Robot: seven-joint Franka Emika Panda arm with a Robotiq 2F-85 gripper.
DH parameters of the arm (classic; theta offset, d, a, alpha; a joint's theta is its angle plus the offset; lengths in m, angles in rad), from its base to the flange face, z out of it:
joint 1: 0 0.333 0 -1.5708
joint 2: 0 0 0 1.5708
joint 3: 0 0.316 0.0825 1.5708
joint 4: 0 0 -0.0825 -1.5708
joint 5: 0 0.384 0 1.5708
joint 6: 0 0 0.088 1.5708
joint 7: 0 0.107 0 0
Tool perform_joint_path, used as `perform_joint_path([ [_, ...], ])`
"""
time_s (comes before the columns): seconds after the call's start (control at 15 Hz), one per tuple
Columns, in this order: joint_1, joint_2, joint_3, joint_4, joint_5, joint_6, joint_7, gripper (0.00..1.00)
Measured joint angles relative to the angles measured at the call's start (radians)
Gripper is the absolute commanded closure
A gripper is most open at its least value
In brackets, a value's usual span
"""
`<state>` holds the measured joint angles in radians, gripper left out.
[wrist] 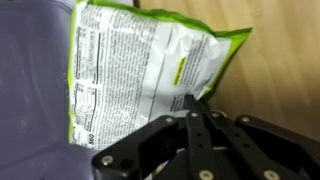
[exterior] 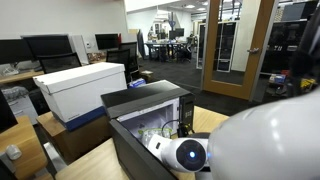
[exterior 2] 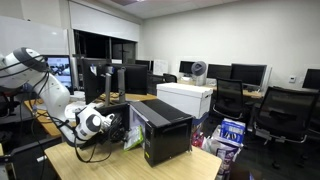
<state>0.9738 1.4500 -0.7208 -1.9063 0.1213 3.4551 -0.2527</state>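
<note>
A snack bag [wrist: 140, 60] with a green edge and a white printed label is held in my gripper, against a dark wall on its left. In the wrist view my gripper [wrist: 190, 100] has its black fingers pressed together at the bag's lower edge, pinching it. In an exterior view the gripper [exterior 2: 118, 128] holds the bag [exterior 2: 133, 138] at the mouth of an open black box [exterior 2: 160, 125]. The box also shows in an exterior view [exterior: 150, 100], with my white arm [exterior: 260, 140] in front of it.
A white carton [exterior: 85, 85] stands behind the black box and shows in both exterior views [exterior 2: 185, 98]. Monitors line the desks [exterior 2: 120, 75]. Office chairs [exterior 2: 280, 110] and colourful packs on the floor [exterior 2: 230, 132] are beyond the table's edge.
</note>
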Motion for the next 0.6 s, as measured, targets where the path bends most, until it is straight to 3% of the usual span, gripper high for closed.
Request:
perform_joint_path([
  [0.27, 0.102, 0.009, 0.012, -0.113, 0.01, 0.0, 0.052, 0.98],
  [0.6, 0.132, -0.012, 0.015, -0.165, 0.01, 0.0, 0.072, 0.99],
])
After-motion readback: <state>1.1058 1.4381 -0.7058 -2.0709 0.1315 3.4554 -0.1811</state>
